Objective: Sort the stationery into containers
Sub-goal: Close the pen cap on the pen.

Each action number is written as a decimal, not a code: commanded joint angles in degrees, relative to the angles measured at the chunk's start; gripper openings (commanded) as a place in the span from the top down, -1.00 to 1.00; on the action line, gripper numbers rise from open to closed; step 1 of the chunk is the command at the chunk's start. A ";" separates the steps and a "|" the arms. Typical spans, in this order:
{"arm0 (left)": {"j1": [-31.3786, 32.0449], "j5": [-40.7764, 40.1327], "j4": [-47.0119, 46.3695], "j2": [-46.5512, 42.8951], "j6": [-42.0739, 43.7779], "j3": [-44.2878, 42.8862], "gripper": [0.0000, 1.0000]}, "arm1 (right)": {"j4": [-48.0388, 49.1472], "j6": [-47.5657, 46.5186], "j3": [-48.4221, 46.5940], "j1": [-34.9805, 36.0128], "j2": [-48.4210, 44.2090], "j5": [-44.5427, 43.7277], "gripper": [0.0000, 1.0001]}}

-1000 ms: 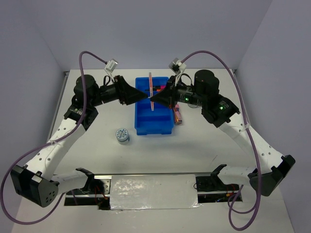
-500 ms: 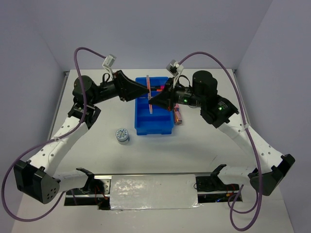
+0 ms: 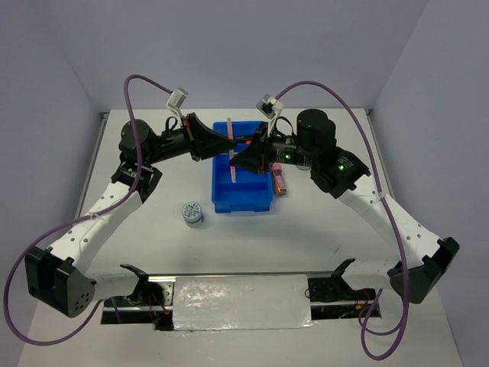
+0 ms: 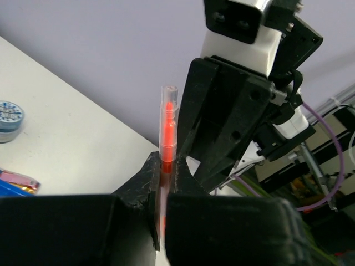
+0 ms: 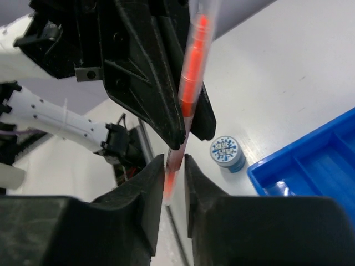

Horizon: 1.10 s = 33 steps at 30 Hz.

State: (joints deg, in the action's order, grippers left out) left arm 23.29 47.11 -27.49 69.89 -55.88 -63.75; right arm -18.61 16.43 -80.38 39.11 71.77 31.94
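Observation:
A thin orange pen hangs nearly upright above the blue tray, between my two grippers. My left gripper is shut on the pen; in the left wrist view its jaws pinch the orange barrel. My right gripper faces it from the right. In the right wrist view its fingers stand apart, with a gap on each side of the pen. Markers lie in the tray's far compartment.
A round blue-white tape roll stands on the table left of the tray's near end. A pink-copper tube lies against the tray's right side. Grey walls close in the table at the back and on both sides.
My left gripper has moved in and closed on the orange pen. My right gripper, shut on the pen before, has loosened its jaws around it.

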 commanded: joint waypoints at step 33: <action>-0.17 -3.87 6.40 1.57 3.85 -11.40 -0.08 | 5.52 2.47 3.30 1.14 -1.54 3.83 1.00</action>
State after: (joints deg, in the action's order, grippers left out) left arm 23.59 43.64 -18.90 70.61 -52.66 -73.80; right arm -14.17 19.66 -77.41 39.66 72.42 35.35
